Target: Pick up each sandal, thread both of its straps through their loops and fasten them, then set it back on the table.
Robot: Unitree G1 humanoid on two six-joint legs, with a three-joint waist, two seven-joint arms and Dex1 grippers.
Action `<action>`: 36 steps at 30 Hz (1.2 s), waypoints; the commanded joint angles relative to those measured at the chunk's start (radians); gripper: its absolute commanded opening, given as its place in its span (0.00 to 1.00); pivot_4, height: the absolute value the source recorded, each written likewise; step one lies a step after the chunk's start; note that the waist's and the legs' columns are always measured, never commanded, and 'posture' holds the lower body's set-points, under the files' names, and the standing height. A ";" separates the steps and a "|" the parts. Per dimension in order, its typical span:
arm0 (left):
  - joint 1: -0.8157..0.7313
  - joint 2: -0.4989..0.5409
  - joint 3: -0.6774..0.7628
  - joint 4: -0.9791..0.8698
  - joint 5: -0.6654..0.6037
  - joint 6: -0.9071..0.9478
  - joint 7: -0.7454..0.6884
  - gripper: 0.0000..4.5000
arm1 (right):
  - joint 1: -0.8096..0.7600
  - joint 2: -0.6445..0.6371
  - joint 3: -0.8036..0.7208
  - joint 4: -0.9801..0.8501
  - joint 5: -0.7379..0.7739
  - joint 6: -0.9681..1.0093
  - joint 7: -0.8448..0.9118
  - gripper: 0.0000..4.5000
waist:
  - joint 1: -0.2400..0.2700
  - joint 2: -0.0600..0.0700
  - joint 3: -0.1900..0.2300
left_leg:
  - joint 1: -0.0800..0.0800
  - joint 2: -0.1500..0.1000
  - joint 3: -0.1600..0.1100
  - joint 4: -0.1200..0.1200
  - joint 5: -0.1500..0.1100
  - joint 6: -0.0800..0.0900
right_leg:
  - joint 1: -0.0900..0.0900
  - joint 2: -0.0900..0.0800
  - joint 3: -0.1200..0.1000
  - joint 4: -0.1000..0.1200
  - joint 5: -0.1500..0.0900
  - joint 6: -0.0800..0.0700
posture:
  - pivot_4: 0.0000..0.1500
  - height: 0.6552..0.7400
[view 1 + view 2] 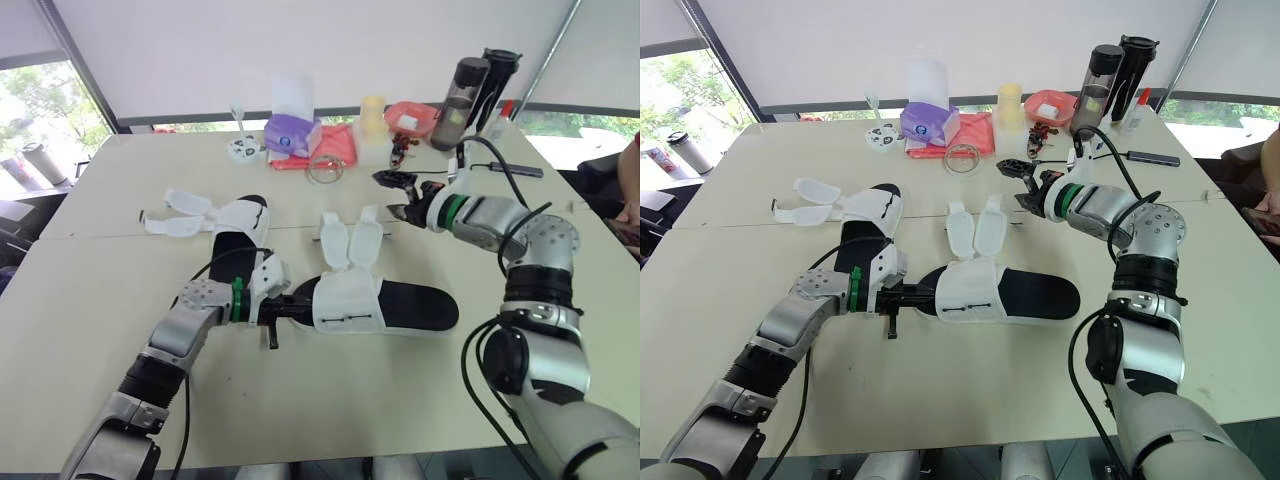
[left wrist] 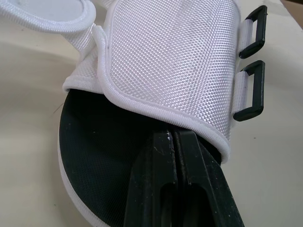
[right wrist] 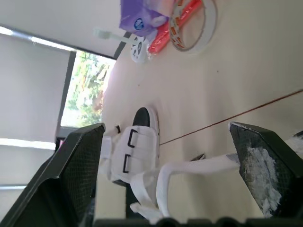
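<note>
One sandal (image 1: pixel 400 305), black sole with a white upper, lies in the middle of the table. Its two white straps (image 1: pixel 350 240) stand open and unthreaded. Two black loops (image 2: pixel 251 90) hang empty on the side of the upper. My left gripper (image 1: pixel 300 303) is shut at the toe end, resting on the insole with its tips tucked under the hem of the upper. A second sandal (image 1: pixel 235 228) lies to the left with its straps (image 1: pixel 180 212) spread flat. My right gripper (image 1: pixel 399 197) hangs open in the air just beyond the raised straps, holding nothing.
Along the far edge stand a purple tissue pack (image 1: pixel 292 133), a clear tape ring (image 1: pixel 326 168), a yellow cup (image 1: pixel 373 115), a red bowl (image 1: pixel 412 118) and two dark bottles (image 1: pixel 470 90). A person's arm (image 1: pixel 630 180) shows at the right edge.
</note>
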 commanded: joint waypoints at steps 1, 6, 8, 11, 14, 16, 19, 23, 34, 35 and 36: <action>0.015 -0.006 -0.020 0.008 0.030 -0.009 0.006 0.01 | -0.030 0.021 -0.059 -0.003 0.072 0.028 -0.078 1.00 | -0.003 0.000 0.000 | 0.000 0.000 0.000 0.000 0.000 0.000 | 0.000 0.000 0.000 0.000 0.000 0.000 | 1.00 1.00; 0.026 -0.012 -0.018 -0.005 0.037 -0.020 0.013 0.01 | 0.010 0.036 -0.062 -0.079 0.134 0.093 -0.173 1.00 | -0.005 0.001 -0.001 | 0.001 0.000 0.000 0.000 0.000 0.000 | 0.000 0.000 0.000 0.001 0.000 0.000 | 1.00 1.00; 0.031 -0.012 -0.018 -0.011 0.036 -0.020 0.016 0.01 | 0.030 0.031 -0.071 -0.118 0.188 0.101 -0.226 1.00 | -0.004 0.001 -0.001 | 0.001 0.000 0.000 0.000 0.000 0.000 | 0.000 0.000 0.000 0.001 0.000 0.000 | 1.00 1.00; 0.033 -0.015 -0.019 -0.012 0.037 -0.024 0.019 0.01 | 0.059 0.038 -0.064 -0.169 0.273 0.093 -0.297 1.00 | -0.005 0.001 -0.001 | 0.001 0.000 0.000 0.000 0.000 0.000 | 0.000 0.000 0.000 0.001 0.000 0.000 | 1.00 1.00; 0.030 -0.024 -0.023 -0.007 0.041 -0.032 0.022 0.01 | 0.079 0.061 -0.039 -0.193 0.318 0.064 -0.333 1.00 | -0.007 0.002 -0.001 | 0.001 0.001 0.000 0.000 0.000 0.000 | 0.000 0.000 0.000 0.001 0.000 0.000 | 1.00 1.00; 0.025 -0.031 -0.024 -0.004 0.043 -0.034 0.022 0.01 | 0.081 0.072 -0.023 -0.181 0.307 0.045 -0.322 1.00 | -0.008 0.002 -0.001 | 0.001 0.001 0.000 0.000 0.000 0.001 | 0.001 0.000 0.000 0.001 0.000 0.000 | 1.00 1.00; 0.022 -0.038 -0.022 -0.002 0.049 -0.036 0.021 0.01 | 0.062 0.075 -0.008 -0.118 0.254 0.006 -0.266 1.00 | -0.006 0.002 -0.001 | 0.001 0.001 0.000 0.001 0.000 0.001 | 0.001 0.001 0.000 0.001 0.000 0.000 | 1.00 1.00; 0.020 -0.042 -0.013 0.002 0.053 -0.045 0.026 0.01 | 0.023 0.084 0.002 -0.015 0.162 -0.059 -0.180 1.00 | -0.006 0.002 -0.001 | 0.002 0.000 0.001 0.001 0.000 0.001 | 0.002 0.001 0.000 0.001 0.000 0.001 | 1.00 1.00; 0.035 -0.054 -0.011 -0.008 0.058 -0.052 0.047 0.00 | -0.045 0.089 -0.028 0.128 -0.017 -0.129 -0.001 0.16 | -0.006 0.002 -0.001 | 0.002 0.000 0.000 0.002 0.000 0.001 | 0.002 0.002 0.000 0.001 0.001 0.001 | 1.00 1.00; 0.035 -0.054 -0.010 -0.008 0.058 -0.053 0.049 0.00 | -0.052 0.089 -0.034 0.138 -0.028 -0.133 0.011 0.06 | -0.005 0.002 -0.001 | 0.002 0.000 0.000 0.002 0.000 0.001 | 0.002 0.002 0.000 0.001 0.001 0.001 | 1.00 1.00; 0.035 -0.054 -0.009 -0.008 0.059 -0.055 0.050 0.00 | -0.058 0.089 -0.040 0.145 -0.036 -0.135 0.018 0.02 | -0.005 0.002 -0.001 | 0.002 0.000 0.000 0.002 0.000 0.001 | 0.002 0.002 0.000 0.001 0.001 0.001 | 1.00 1.00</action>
